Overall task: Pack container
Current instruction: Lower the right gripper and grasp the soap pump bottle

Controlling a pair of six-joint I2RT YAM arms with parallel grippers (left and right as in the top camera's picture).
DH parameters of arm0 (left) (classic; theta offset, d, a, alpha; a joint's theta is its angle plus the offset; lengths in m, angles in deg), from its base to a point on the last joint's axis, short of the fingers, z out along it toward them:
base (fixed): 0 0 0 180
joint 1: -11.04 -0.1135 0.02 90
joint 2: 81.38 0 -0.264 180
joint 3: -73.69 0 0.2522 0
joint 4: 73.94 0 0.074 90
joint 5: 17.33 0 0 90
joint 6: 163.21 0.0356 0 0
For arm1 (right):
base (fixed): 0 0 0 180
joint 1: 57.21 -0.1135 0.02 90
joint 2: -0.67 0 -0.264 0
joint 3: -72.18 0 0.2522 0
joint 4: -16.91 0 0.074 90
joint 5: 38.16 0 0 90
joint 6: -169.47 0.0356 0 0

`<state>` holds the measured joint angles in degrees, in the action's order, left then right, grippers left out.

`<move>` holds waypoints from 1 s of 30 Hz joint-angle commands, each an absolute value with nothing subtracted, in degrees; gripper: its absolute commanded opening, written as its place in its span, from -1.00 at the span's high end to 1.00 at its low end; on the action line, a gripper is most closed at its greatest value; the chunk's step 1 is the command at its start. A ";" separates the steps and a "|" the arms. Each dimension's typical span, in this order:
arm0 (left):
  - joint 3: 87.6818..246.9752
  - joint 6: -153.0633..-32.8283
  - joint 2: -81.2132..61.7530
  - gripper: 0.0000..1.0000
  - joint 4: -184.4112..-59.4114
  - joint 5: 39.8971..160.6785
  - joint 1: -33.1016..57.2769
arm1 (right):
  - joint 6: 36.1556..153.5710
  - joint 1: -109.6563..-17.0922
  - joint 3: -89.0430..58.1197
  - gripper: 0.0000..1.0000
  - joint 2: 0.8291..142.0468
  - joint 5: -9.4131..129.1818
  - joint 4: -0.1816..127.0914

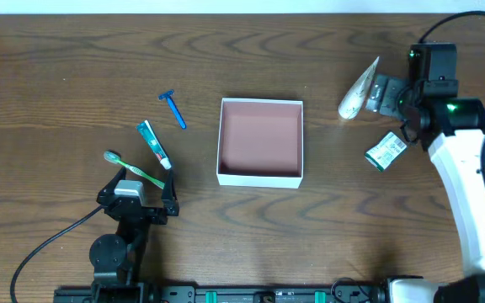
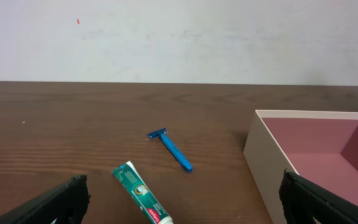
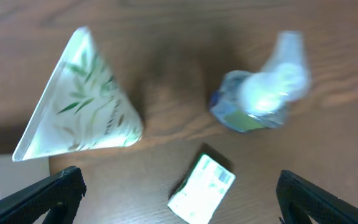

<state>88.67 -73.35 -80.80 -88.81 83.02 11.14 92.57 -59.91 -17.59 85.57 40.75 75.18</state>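
white-walled and empty, the container sat mid-surface, well apart from the right end effector, which was spread wide near the leaf-printed tube; it probably needed to centre over the tube's body before pinching.

No lettering seems legible anywhere.

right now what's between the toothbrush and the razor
The toothpaste lies between the toothbrush and the razor. The overhead view shows this. The left wrist view shows the toothpaste, razor and container.
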 commanded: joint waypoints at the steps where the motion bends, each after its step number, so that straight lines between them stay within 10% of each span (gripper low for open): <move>1: 87.68 -73.02 -81.15 -0.96 -90.78 84.03 10.94 | 87.80 -59.63 -18.36 -0.98 88.04 44.14 74.35; 30: 87.68 -73.02 -81.15 -0.96 -90.78 84.03 10.94 | 104.04 -56.65 -18.36 -0.98 92.19 31.24 73.43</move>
<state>88.67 -73.35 -80.80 -88.81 83.02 11.14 102.78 -58.03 -17.59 92.50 33.40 74.13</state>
